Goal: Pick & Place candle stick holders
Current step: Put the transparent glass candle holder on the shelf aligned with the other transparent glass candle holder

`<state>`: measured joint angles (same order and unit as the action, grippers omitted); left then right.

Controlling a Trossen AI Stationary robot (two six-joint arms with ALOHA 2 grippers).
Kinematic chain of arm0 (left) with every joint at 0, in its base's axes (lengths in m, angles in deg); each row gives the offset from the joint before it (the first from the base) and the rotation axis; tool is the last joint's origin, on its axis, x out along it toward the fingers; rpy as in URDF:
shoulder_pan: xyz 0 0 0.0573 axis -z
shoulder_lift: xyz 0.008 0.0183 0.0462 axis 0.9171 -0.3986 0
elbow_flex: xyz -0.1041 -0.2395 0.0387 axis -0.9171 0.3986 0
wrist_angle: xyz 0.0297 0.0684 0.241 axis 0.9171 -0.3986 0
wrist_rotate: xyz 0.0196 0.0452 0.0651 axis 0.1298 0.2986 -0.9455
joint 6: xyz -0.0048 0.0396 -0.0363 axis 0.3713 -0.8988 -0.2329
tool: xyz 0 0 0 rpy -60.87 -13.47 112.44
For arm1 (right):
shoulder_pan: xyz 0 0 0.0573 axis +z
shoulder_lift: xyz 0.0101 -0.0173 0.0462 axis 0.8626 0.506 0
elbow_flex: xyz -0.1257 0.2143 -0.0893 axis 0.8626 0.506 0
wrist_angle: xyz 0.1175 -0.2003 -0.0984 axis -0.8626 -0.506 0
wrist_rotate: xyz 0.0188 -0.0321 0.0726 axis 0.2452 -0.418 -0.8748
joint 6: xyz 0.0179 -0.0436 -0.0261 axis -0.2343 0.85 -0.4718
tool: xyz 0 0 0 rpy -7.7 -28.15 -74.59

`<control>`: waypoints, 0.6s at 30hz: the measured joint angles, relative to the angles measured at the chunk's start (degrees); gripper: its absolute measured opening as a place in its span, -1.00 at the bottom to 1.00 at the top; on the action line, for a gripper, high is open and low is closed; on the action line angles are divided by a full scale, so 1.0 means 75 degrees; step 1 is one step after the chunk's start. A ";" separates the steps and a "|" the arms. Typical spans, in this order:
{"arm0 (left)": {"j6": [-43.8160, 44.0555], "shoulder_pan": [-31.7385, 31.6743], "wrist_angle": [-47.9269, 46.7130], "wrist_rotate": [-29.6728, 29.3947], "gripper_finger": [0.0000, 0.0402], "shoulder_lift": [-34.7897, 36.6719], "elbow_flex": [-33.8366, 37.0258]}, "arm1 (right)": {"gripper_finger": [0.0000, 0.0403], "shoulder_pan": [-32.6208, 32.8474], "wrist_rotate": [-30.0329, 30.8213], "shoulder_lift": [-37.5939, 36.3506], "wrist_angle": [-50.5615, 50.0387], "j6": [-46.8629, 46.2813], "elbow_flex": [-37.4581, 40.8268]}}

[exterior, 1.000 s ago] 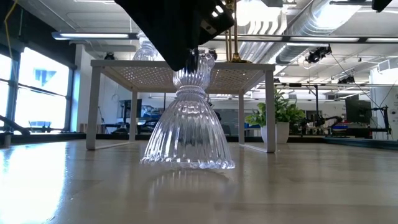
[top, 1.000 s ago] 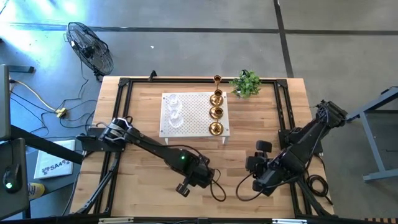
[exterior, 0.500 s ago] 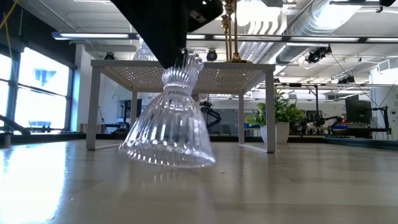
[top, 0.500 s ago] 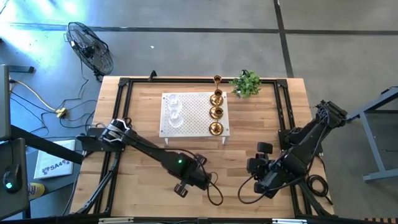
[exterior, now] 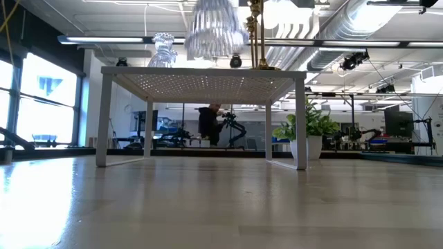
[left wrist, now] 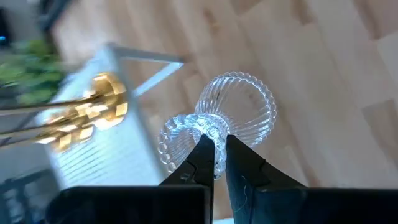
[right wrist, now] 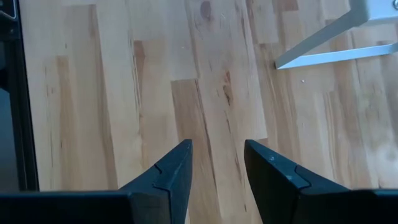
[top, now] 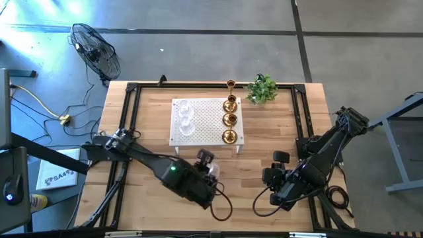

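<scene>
My left gripper [top: 210, 169] is shut on a clear ribbed glass candle stick holder [left wrist: 239, 115], held high over the near middle of the table. In the low view the holder [exterior: 214, 29] hangs above the level of the white platform's top [exterior: 204, 71]. My right gripper [right wrist: 217, 155] is open and empty, high over bare wood at the near right [top: 272, 185]. On the platform [top: 207, 125], two glass holders [top: 186, 116] stand on their bases at the left and three gold holders [top: 229, 119] at the right. In the high view the top of the farthest gold holder [top: 231, 84] shows just beyond the platform. My left gripper pinches the rim of the holder's beaded top cup [left wrist: 183, 140], with the two fingers [left wrist: 242, 165] lying across it. The holder is lifted clear of the table, its flared base lowermost [exterior: 214, 48].
A small green plant [top: 261, 88] stands at the far right of the platform. A black frame rail [top: 129, 119] runs round the table top. Bare wood lies between the platform and the near edge [top: 165, 211]. A person [exterior: 208, 123] shows far off in the room.
My left gripper has risen and drawn toward the far edge with the glass holder. The holder stood on its base on the table, then tipped with one side of the base lifted, and now hangs clear above platform height.
</scene>
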<state>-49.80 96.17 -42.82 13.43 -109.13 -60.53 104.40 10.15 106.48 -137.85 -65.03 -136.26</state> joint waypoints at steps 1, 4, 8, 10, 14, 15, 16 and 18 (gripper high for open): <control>0.0080 0.0031 -0.0234 -0.0175 -0.95 0.0007 -0.0215 | -0.32 0.0000 -0.0042 0.0000 0.0000 0.0003 0.0000; 0.0536 0.0180 -0.1041 -0.0918 -0.95 0.0009 -0.0836 | -0.32 0.0000 -0.0243 0.0000 -0.0016 0.0084 0.0000; 0.0539 0.0430 -0.0963 -0.1366 -0.95 0.0251 -0.0931 | -0.32 0.0000 -0.0321 0.0000 -0.0043 0.0087 0.0000; 0.0537 0.0480 -0.0993 -0.1573 -0.95 0.0327 -0.0934 | -0.32 0.0002 -0.0333 0.0000 -0.0144 0.0087 0.0000; 0.0627 0.0461 -0.1000 -0.1560 -0.95 0.0506 -0.0934 | -0.32 0.0076 -0.0327 0.0000 -0.0184 0.0085 0.0000; 0.0630 0.0433 -0.0968 -0.1599 -0.95 0.0536 -0.0934 | -0.32 0.0099 -0.0312 0.0000 -0.0177 0.0084 0.0000; 0.0644 0.0427 -0.0953 -0.1634 -0.95 0.0573 -0.0934 | -0.32 0.0136 -0.0296 0.0000 -0.0175 0.0087 0.0000; 0.0652 0.0375 -0.0970 -0.1621 -0.95 0.0633 -0.0934 | -0.32 0.0203 -0.0282 0.0000 -0.0181 0.0087 0.0000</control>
<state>-44.91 98.98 -50.09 1.28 -104.38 -67.54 105.93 8.04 106.48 -139.21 -64.37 -136.26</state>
